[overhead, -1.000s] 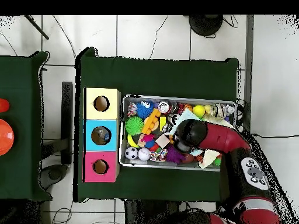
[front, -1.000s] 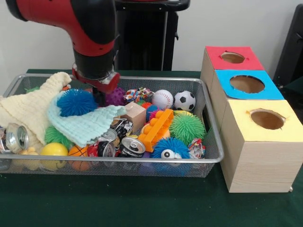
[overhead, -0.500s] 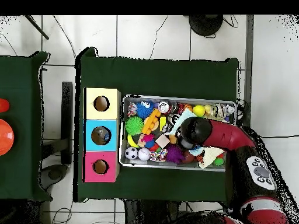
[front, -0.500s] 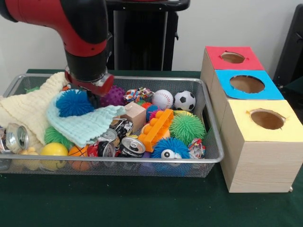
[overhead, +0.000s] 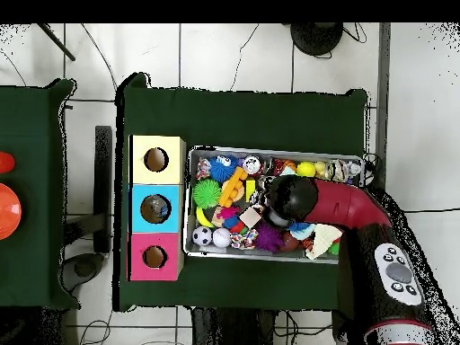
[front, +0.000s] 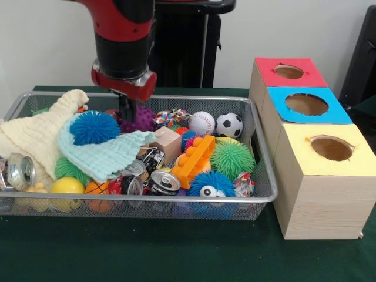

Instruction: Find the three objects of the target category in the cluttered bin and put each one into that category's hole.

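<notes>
Green cloth covers your table [front: 176, 258], and on it sit the wire bin [front: 261, 176] and, to its right in the front view, a row of three wooden boxes with holes on top: yellow box [front: 329, 170] nearest the camera, blue box [front: 305, 106] in the middle, red box [front: 289, 71] farthest. Your red and black arm [front: 123, 35] comes down over the bin's far left part. Its gripper [front: 124, 111] hangs just above the purple spiky ball [front: 141, 119]; the claw is together.

Inside the bin, a cream cloth [front: 41, 132] and a pale green cloth [front: 108, 154] lie at the left, with a blue spiky ball [front: 94, 127] resting on them. Toward the right sit a green spiky ball [front: 232, 160], an orange toy brick [front: 194, 160], a baseball [front: 202, 123] and a small soccer ball [front: 229, 125], the two balls side by side at the far wall. Crushed cans [front: 163, 182] lie along the near wall.
</notes>
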`<action>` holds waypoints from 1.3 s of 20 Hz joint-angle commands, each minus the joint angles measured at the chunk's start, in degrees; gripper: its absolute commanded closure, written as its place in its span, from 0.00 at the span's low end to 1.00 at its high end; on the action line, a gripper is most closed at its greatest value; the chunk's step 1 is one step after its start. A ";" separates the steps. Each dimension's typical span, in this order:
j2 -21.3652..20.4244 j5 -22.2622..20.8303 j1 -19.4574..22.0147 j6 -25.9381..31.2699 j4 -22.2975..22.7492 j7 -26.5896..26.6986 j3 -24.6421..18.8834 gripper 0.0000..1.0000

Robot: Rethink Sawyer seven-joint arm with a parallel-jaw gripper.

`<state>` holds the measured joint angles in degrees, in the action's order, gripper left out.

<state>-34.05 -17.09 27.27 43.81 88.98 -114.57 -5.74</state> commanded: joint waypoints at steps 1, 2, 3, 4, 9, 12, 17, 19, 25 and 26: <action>-5.16 -0.47 -2.26 6.51 4.54 4.10 -3.30 1.00; -5.47 -0.26 -2.55 6.94 4.65 3.82 -3.21 1.00; -5.77 -0.06 -2.85 7.38 4.76 3.54 -3.12 1.00; -6.30 0.40 -3.29 7.83 5.23 2.84 -2.94 1.00; -4.74 0.45 -4.39 2.93 6.15 0.63 -3.40 1.00; -3.86 0.31 -4.78 0.51 6.27 0.01 -3.66 1.00; -3.80 0.90 -6.60 -2.09 7.69 -2.77 -3.43 1.00; -4.06 1.10 -8.16 -1.47 7.62 -4.82 -2.41 1.00; -2.76 0.57 -10.73 -2.56 6.33 -5.97 -1.72 1.00; -2.39 0.49 -11.03 -2.90 6.03 -6.08 -1.62 1.00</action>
<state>-39.77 -17.06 17.95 44.29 91.26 -114.57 -5.78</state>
